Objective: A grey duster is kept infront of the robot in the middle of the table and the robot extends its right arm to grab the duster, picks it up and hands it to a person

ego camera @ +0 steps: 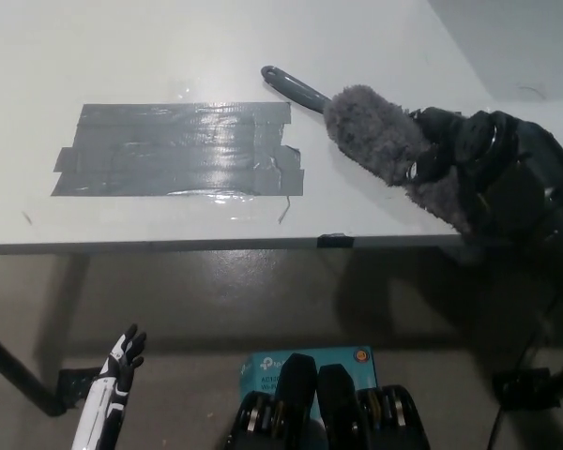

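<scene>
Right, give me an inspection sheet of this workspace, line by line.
Surface: white table, patch of grey tape stuck on it.
Job's things: grey duster lying on the table, handle pointing away from the robot.
Clutter: blue box on the floor.
Hands: right robot hand closed around the duster's fluffy head; left robot hand open, hanging low beside the table.
Cables: black cable at lower right.
Surroundings: grey floor; no person seen.

The white bench (169, 47) carried a wide patch of grey tape (178, 148) laid in overlapping strips, its right edge ragged with a loose end curling off. To the right of the tape lay a grey duster (385, 141), its dark handle pointing toward the far side and its fluffy head toward the near right corner.
</scene>
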{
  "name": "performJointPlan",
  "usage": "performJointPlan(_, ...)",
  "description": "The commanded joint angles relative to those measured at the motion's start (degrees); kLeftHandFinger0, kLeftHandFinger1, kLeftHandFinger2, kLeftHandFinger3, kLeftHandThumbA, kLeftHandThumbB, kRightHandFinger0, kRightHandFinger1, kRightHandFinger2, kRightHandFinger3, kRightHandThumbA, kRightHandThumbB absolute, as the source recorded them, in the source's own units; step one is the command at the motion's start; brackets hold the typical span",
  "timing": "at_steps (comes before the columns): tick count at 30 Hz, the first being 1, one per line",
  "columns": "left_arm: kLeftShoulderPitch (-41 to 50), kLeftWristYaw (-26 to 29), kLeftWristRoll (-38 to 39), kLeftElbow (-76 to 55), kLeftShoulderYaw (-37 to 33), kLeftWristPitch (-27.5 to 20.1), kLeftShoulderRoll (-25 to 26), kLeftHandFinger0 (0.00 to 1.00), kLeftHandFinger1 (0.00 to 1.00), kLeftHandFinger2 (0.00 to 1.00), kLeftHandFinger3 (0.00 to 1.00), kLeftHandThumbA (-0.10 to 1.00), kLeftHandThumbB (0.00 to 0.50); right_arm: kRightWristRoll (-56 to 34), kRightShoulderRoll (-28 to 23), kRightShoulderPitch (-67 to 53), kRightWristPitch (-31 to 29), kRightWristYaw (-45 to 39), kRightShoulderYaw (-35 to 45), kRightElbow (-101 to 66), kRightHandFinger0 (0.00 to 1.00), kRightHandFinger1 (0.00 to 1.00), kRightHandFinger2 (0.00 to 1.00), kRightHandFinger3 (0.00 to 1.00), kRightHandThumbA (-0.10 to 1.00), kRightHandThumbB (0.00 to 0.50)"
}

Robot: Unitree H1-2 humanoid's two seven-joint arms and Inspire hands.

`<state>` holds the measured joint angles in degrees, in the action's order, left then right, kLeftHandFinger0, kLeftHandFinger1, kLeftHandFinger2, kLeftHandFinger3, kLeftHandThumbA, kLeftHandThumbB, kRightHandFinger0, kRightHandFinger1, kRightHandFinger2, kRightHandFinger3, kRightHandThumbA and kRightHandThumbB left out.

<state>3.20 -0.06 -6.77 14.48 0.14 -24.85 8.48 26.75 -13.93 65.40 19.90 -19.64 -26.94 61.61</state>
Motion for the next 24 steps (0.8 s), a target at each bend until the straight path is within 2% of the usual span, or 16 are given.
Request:
performJointPlan(1,0.2,0.9,-0.6,-1.5,0.3,-2.1,0.5,1.00,1.00,1.00,1.00,1.00,0.430,-1.8,-0.8,-4.8,1.6,3.2,3.4,-3.8,0.12,0.48,0.71,0.95,-0.10,0.233)
performJointPlan(5,0.1,1.1,-0.9,-1.4,0.4,-2.1,0.4,1.00,1.00,1.00,1.00,1.00,0.434,-3.9,-1.0,-6.5,2.9,2.5,7.4,-8.5,0.13,0.52,0.78,0.87,-0.10,0.234)
performJointPlan(6,0.0,1.0,-0.7,-1.4,0.5,-2.1,0.4,1.00,1.00,1.00,1.00,1.00,0.435,-4.5,-0.9,-6.3,1.9,2.6,8.2,-8.1,0.10,0.52,0.80,0.55,-0.10,0.236)
performJointPlan(7,0.1,0.9,-0.5,-1.4,0.5,-2.1,0.4,1.00,1.00,1.00,1.00,1.00,0.435,-4.7,-0.8,-6.3,1.1,2.6,8.8,-7.9,0.11,0.54,0.83,0.51,-0.10,0.235)
performJointPlan(8,0.1,1.0,-0.6,-1.4,0.5,-2.1,0.4,1.00,1.00,1.00,1.00,1.00,0.435,-5.0,-0.9,-6.7,0.5,2.3,9.4,-8.6,0.11,0.56,0.87,0.41,-0.10,0.232)
performJointPlan(9,0.1,1.0,-0.6,-1.4,0.4,-2.1,0.5,1.00,1.00,1.00,1.00,1.00,0.426,-5.3,-1.0,-6.9,0.3,2.1,9.9,-9.2,0.14,0.58,0.88,0.42,-0.10,0.226)
performJointPlan(10,0.0,0.9,-0.5,-1.3,0.3,-2.1,0.5,1.00,1.00,1.00,1.00,1.00,0.414,-6.5,-1.1,-7.4,0.0,1.6,11.3,-10.2,0.15,0.55,0.85,0.61,-0.10,0.219)
performJointPlan(11,0.0,0.9,-0.6,-1.2,0.2,-2.1,0.5,1.00,1.00,1.00,1.00,1.00,0.413,-7.4,-1.1,-7.7,0.1,1.1,12.2,-10.8,0.12,0.51,0.82,0.69,-0.10,0.212)
performJointPlan(12,0.0,1.0,-0.6,-1.2,0.2,-2.1,0.6,1.00,1.00,1.00,1.00,1.00,0.414,-8.1,-1.2,-7.9,0.5,0.5,12.9,-11.4,0.12,0.51,0.80,0.72,-0.10,0.211)
performJointPlan(14,0.0,0.6,0.0,-1.2,0.4,-2.1,0.4,1.00,1.00,1.00,1.00,1.00,0.429,-9.4,-1.6,-8.4,1.2,-1.6,14.2,-13.2,0.01,0.45,0.80,0.76,-0.10,0.205)
performJointPlan(17,-0.1,0.9,-0.2,-1.3,0.4,-2.1,0.5,1.00,1.00,1.00,1.00,1.00,0.422,-11.9,-1.6,-9.1,3.0,-3.1,16.8,-15.5,0.00,0.37,0.78,0.79,-0.10,0.214)
performJointPlan(18,-0.1,0.8,-0.1,-1.2,0.5,-2.1,0.5,1.00,1.00,1.00,1.00,1.00,0.419,-14.9,-1.2,-9.9,4.8,-3.9,19.7,-17.0,0.00,0.41,0.83,0.92,-0.10,0.205)
performJointPlan(20,-0.2,0.8,-0.1,-1.1,0.5,-2.1,0.5,1.00,1.00,1.00,1.00,1.00,0.415,-17.9,-0.7,-10.6,6.7,-4.6,23.0,-18.5,0.00,0.47,0.90,1.00,-0.10,0.201)
performJointPlan(21,-0.3,0.9,-0.3,-1.1,0.5,-2.1,0.6,1.00,1.00,1.00,1.00,1.00,0.422,-20.5,0.0,-11.2,7.0,-5.0,26.5,-19.2,0.03,0.53,0.94,1.00,-0.10,0.227)
performJointPlan(22,-0.4,0.9,-0.4,-1.1,0.5,-2.1,0.6,1.00,1.00,1.00,1.00,1.00,0.422,-21.5,0.3,-11.4,7.0,-5.2,27.7,-19.6,0.03,0.54,0.94,1.00,-0.10,0.222)
performJointPlan(24,-0.5,0.9,-0.3,-0.9,0.4,-2.1,0.8,1.00,1.00,1.00,1.00,1.00,0.414,-25.8,1.2,-12.0,7.0,-6.3,31.6,-20.4,0.00,0.50,0.88,1.00,-0.10,0.242)
